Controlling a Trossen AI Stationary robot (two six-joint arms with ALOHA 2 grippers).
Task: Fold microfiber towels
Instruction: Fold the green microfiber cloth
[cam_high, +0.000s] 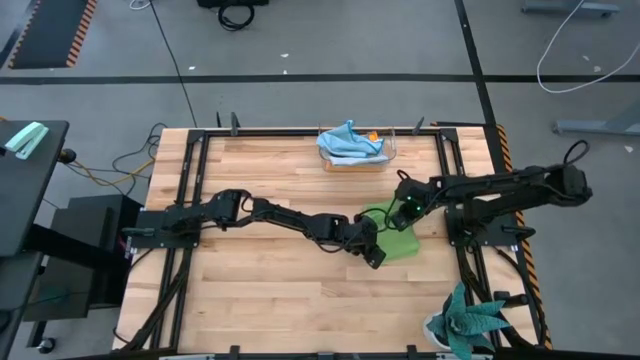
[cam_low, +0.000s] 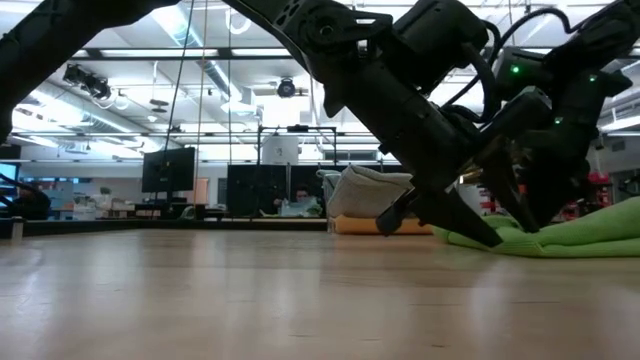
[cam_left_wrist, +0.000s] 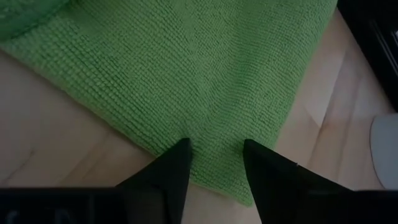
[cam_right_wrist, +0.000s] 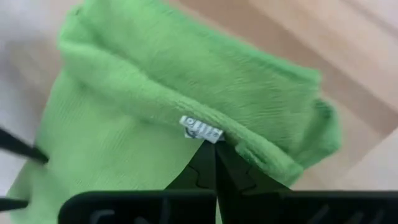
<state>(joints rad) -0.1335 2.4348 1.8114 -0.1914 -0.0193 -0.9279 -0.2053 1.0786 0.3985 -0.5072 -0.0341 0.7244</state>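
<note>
A lime green towel (cam_high: 402, 240) lies at the table's right middle, partly flat and partly bunched up. My left gripper (cam_left_wrist: 214, 152) reaches in from the left, slanting down, its fingers open at the towel's flat near-left edge (cam_left_wrist: 205, 180). My right gripper (cam_right_wrist: 214, 158) is over the towel's far side and shut on it. A light blue towel (cam_high: 348, 140) lies crumpled in a clear box (cam_high: 392, 152) at the back, with a bit of orange cloth (cam_high: 372, 136) beside it. My left gripper sets both open fingertips (cam_left_wrist: 181, 149) on the single flat layer of the green towel, just inside its edge, slanting down from the table's left. That part lies flat on the wood. My right gripper pinches the towel's hem beside the white label (cam_right_wrist: 200, 130) between its shut fingers, pointing steeply down. The cloth there is raised into a rolled fold, with the rest trailing onto the table.
A teal spiky plant (cam_high: 468, 322) stands at the near right corner. The clear box sits at the far edge. Black rails (cam_high: 190, 200) run along the table's left and right sides. Bare wood (cam_high: 270, 290) spreads across the near and left parts.
</note>
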